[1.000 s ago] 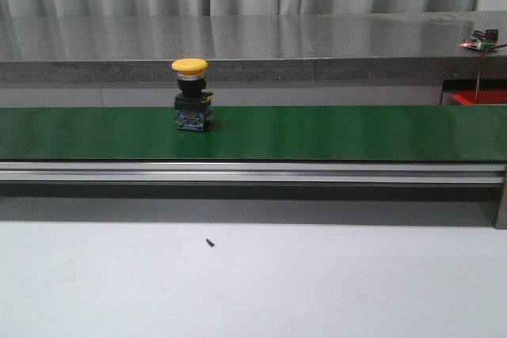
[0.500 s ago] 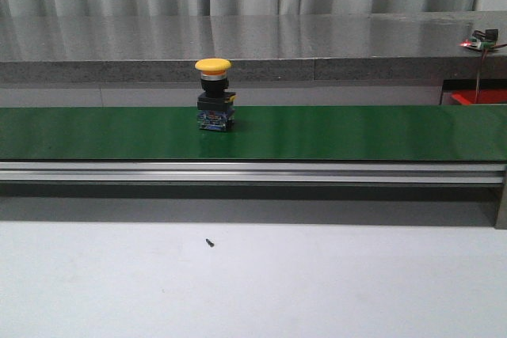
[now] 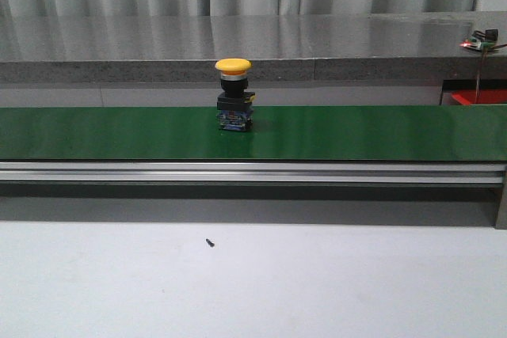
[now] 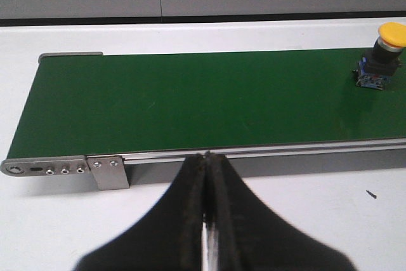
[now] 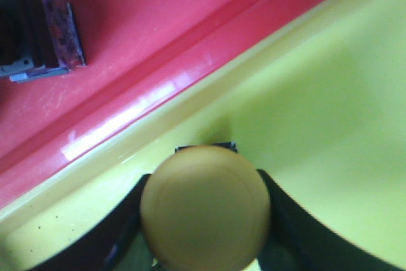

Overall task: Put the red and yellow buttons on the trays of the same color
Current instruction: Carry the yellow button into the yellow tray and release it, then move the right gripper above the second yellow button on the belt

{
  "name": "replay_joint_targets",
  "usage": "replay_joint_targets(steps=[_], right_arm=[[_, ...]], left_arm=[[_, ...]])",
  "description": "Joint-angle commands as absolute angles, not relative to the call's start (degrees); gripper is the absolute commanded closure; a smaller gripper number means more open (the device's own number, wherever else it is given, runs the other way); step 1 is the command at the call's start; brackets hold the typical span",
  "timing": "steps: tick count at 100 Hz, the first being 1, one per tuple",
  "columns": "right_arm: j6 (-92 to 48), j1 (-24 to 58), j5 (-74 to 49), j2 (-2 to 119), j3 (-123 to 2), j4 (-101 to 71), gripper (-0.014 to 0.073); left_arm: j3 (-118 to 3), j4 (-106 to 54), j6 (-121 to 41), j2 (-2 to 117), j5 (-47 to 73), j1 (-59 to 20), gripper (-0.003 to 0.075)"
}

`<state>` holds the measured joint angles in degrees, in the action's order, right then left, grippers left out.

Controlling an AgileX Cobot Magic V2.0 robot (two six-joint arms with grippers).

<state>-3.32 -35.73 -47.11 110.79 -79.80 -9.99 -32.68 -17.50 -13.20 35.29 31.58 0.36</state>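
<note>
Domed matte yellow button (image 5: 204, 206) over glossy yellow tray (image 5: 330, 106)

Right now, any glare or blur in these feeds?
Right wrist view: round yellow button cap soft, out of focus; glare streak on glossy red tray. Left wrist view: shut end effector blurred, green belt sharp. Front view: sheen on grey counter.

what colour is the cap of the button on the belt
Yellow: the button's cap shows best in the front view, above the green belt.
</note>
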Motion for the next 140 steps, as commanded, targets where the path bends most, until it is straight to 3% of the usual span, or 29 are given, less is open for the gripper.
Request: replay_joint_targets(steps=[1,15,22,80,98,140], right_arm=[[-3.4,-36.0,-46.4,108.3,-81.0,-9.8,0.0472],[-3.4,-36.0,-46.9,108.0,-81.0,-9.8,0.0180],[-3.4,-36.0,-46.9,107.4,-81.0,-9.8,0.0116],[-4.9,-32.3,-52.5,92.8,-81.1,-9.8,0.0102],[-5.9,-25.6,-53.9,90.1,-81.2,-9.8,-0.0072],[-9.5,-2.3,-60.6,89.5,-88.2,-9.8,-0.0059]], left_arm=[[-34.3,-18.3,-13.0,35.2,27.5,0.0,0.0740],[-34.3,-18.3,-13.0,35.2,27.5,0.0,0.0740],[-34.3,-18.3,-13.0,35.2,27.5,0.0,0.0740],[-34.3,-18.3,-13.0,35.2,27.5,0.0,0.0740],[-34.3,-18.3,-13.0,35.2,27.5,0.0,0.0740],[-34.3,-18.3,-13.0,35.2,27.5,0.0,0.0740]])
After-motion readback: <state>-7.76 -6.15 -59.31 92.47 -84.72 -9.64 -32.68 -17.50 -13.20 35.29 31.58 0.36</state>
